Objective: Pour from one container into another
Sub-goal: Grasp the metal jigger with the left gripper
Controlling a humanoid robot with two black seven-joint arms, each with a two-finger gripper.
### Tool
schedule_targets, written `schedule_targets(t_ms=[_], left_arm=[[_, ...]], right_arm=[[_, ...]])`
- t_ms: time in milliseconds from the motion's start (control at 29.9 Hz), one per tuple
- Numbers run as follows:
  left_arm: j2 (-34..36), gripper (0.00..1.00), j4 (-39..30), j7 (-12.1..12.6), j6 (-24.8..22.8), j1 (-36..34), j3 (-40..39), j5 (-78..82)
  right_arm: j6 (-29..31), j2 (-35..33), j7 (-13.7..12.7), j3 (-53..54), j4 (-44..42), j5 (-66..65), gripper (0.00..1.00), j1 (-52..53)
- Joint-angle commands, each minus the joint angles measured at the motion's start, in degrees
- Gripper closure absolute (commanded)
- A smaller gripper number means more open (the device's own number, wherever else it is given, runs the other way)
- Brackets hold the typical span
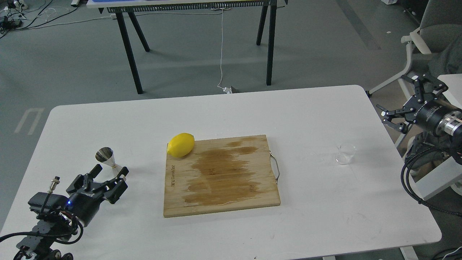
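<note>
The glass cup sits just below-left of the spread, empty right claw, while the jigger stands just beyond the spread left claw.

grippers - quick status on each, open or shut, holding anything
Left gripper: open, holding nothing, just short of the steel jigger.
Right gripper: open, holding nothing, above-right of the glass cup.

Grey floor surrounds my white table; beyond it, a black-legged table with a white cable hanging; right of it, a grey chair.
</note>
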Motion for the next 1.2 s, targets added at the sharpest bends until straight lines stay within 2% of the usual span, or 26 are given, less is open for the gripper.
schedule_targets(t_ms=[0, 301, 668, 802, 969, 1036, 1169], left_arm=[[-0.87, 0.02, 2.52, 0.0, 0.0, -1.61, 1.7, -0.99], [-2.27, 0.02, 7.97, 0.0, 0.0, -6.45, 6.53, -5.3], [-4.47, 0.11, 13.42, 0.0, 0.0, -9.52, 6.8, -5.65], [-5.96, 0.2, 16.85, 0.0, 0.0, -11.19, 6.89, -5.74], [-6.32, 0.37, 17.73, 0.0, 0.0, -11.55, 6.8, -5.83], [-6.67, 0.48, 18.43, 0.0, 0.0, -11.63, 6.8, -6.0], [-7.19, 0.78, 20.28, 0.0, 0.0, -12.25, 6.8, -7.85]], right_arm=[[0.0, -0.25, 0.0, 0.02, 0.0, 0.09, 0.0, -0.37], [0.0, -0.43, 0.0, 1.08, 0.09, 0.09, 0.0, -1.51], [0.0, -0.43, 0.0, 2.04, 0.97, 0.09, 0.0, -2.92], [0.0, -0.43, 0.0, 2.04, 0.97, 0.09, 0.0, -2.92], [0.0, -0.43, 0.0, 2.04, 1.15, 0.09, 0.0, -2.92], [0.0, -0.43, 0.0, 2.04, 1.15, 0.09, 0.0, -3.01], [0.0, -0.43, 0.0, 1.95, 1.15, 0.09, 0.0, -3.1]])
